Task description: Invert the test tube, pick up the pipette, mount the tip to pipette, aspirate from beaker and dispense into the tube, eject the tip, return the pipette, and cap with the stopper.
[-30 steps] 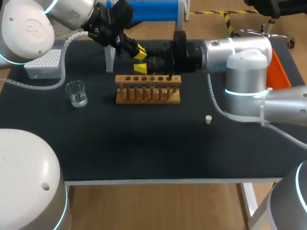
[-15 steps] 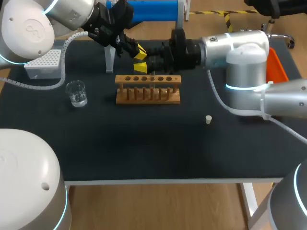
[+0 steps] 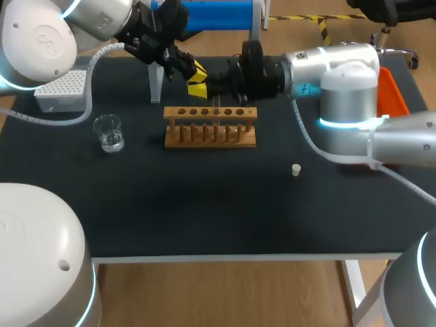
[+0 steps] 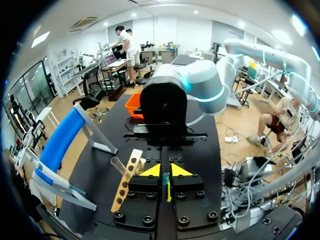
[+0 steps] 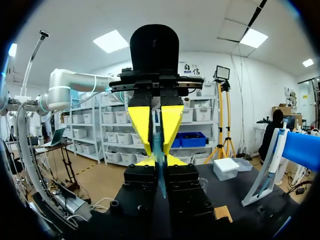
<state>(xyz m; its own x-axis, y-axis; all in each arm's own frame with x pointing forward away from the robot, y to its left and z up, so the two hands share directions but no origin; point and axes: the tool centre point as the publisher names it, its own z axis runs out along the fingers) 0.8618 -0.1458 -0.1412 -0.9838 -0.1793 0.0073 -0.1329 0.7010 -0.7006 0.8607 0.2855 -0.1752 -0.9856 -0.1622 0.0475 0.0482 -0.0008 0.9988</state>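
**A:** near edge first: stopper lies loose on the table, untouched; beaker and wooden rack are where they were a second ago

**B:** arms?

**A:** right gripper has barely moved; left gripper barely shifted; they now meet tip to tip just behind the rack

**B:** tube?

**A:** test tube is in the rack; pipette is in the air between them; right's fingers are pinched on it; left's look pressed onto it from the other end too

**B:** so a handover of the pipette

**A:** looks like it; tube is in the rack, inversion done; pipette already picked up, stopper step pending; risk is one side releasing early; tip box at far left untouched
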